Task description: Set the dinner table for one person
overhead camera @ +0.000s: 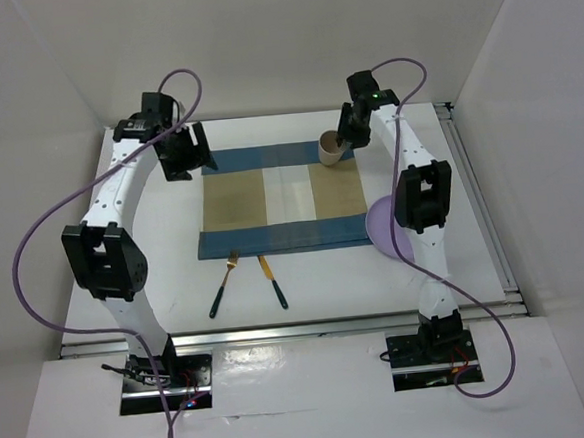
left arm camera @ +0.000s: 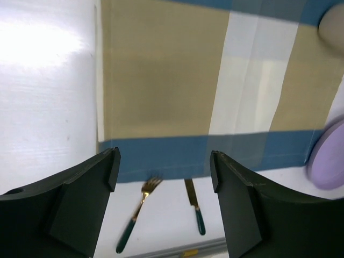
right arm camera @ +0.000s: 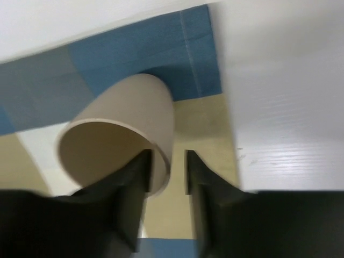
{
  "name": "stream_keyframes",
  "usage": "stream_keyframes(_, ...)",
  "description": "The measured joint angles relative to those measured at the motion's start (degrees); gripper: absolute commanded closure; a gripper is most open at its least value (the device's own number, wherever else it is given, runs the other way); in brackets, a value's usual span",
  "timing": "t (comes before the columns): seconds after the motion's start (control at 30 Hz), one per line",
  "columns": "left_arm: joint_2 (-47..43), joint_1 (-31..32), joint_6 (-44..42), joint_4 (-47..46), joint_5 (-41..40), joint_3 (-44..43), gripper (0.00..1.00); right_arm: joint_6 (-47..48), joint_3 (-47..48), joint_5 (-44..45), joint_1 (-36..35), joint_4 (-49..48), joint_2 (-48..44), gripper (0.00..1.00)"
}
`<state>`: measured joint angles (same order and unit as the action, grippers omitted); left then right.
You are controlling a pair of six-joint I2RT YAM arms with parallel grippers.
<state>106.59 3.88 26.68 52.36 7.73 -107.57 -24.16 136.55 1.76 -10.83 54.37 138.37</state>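
The white surface [overhead camera: 346,275] spans the workspace under both arms. A blue-and-tan striped placemat [overhead camera: 280,195] lies at its middle, with a purple plate [overhead camera: 381,228] just off the mat's right edge. A tan cup [overhead camera: 331,148] stands on the mat's far right corner. The right hand [right arm camera: 165,164] straddles its rim, fingers partly open; I cannot tell whether they pinch. The left hand [left arm camera: 164,166] hangs wide apart, empty. A fork [overhead camera: 223,284] and knife [overhead camera: 273,282] lie below the mat.
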Motion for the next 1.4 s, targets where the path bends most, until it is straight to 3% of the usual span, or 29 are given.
stream_keyframes(0.1, -2.01, 2.51, -0.28, 0.68, -0.79, 3.72, 0.14, 0.24, 0.07, -2.08, 0.0, -1.29, 0.0, 0.27)
stream_keyframes(0.27, -5.46, 4.74, -0.98, 0.55, -2.49, 10.47, 0.14, 0.11, 0.09, -3.8, 0.0, -3.54, -0.28, 0.15)
stream_keyframes(0.4, -10.23, 6.43, -0.66, -0.83, -5.2, 20.72, 0.17, 0.07, -0.07, -3.72, 0.0, -3.98, -2.95, 0.06)
stream_keyframes(0.57, -17.31, 11.5, 2.58, -1.51, -7.87, 36.26, 0.17, 0.5, -5.35, -2.45, 0.0, -5.81, -14.43, 0.05)
stream_keyframes(0.77, -24.0, 17.53, 8.17, -1.77, -9.44, 49.0, 0.18, 1.33, -13.77, -1.49, 0.02, -8.94, -30.42, 0.06)
stream_keyframes(0.87, -23.78, 19.61, 10.19, -1.7, -10.05, 51.74, 0.18, 1.68, -21.11, -1.36, 0.0, -10.32, -36.74, 0.16)
stream_keyframes(1.13, -20.37, 21.84, 15.08, -5.81, -9.84, 57.44, 0.23, 2.99, -47.5, -2.6, -4.15, -11.02, -47.58, 0.18)
stream_keyframes(1.27, -17.92, 21.88, 17.0, -7.58, -8.83, 60.89, 0.32, 2.32, -60.22, -3.15, -7.76, -9.49, -52.61, 0.18)
stream_keyframes(1.37, -17.79, 21.94, 17.62, -8.07, -8.2, 60.92, 0.6, 0.48, -66.62, -3.5, -7.43, -8.68, -57.0, 0.21)
stream_keyframes(1.4, -17.79, 21.94, 17.79, -8.0, -8.07, 60.92, 0.77, -0.24, -68.06, -3.54, -7.17, -8.22, -58.55, 0.23)
